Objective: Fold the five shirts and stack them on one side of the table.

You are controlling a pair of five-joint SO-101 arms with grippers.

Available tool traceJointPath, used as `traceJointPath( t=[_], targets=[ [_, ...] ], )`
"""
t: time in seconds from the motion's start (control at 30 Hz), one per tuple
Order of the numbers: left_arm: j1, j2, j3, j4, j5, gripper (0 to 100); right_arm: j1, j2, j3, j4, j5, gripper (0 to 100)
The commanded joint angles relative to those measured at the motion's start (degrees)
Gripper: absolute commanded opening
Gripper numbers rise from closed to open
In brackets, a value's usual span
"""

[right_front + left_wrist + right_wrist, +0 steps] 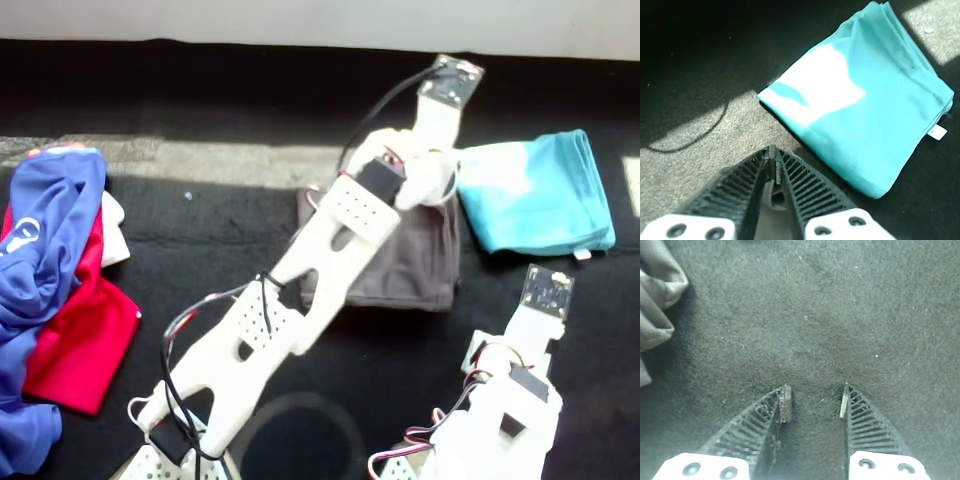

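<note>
A folded teal shirt (540, 190) lies at the right rear of the dark table, and a folded grey shirt (420, 255) lies just left of it. A crumpled blue shirt (45, 260) lies over a red shirt (85, 340) at the left edge, with a bit of white cloth (113, 230) behind them. My left arm (330, 250) stretches diagonally over the grey shirt. My left gripper (772, 151) is shut on nothing and hangs beside the left rear corner of the teal shirt (865, 100). My right gripper (814, 401) is open over bare table, right of the grey shirt's corner (655, 290).
A sunlit strip (230, 160) crosses the table behind the shirts. A dark ring mark (300, 430) shows near the front between the arm bases. Cables (180, 380) run along the left arm. Bare table lies in front of the teal shirt around my right arm (510, 400).
</note>
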Motion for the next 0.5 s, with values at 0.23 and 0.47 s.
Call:
traceJointPath(
  t=[0.23,0.47],
  targets=[
    [-0.7,2.0,-2.4,9.5,0.0,1,2.2,0.0,0.4,-0.8,-0.5,18.3],
    [0.1,8.6,-2.7,1.8,-0.2,1,2.2,0.0,0.4,-0.8,-0.5,18.3]
  ],
)
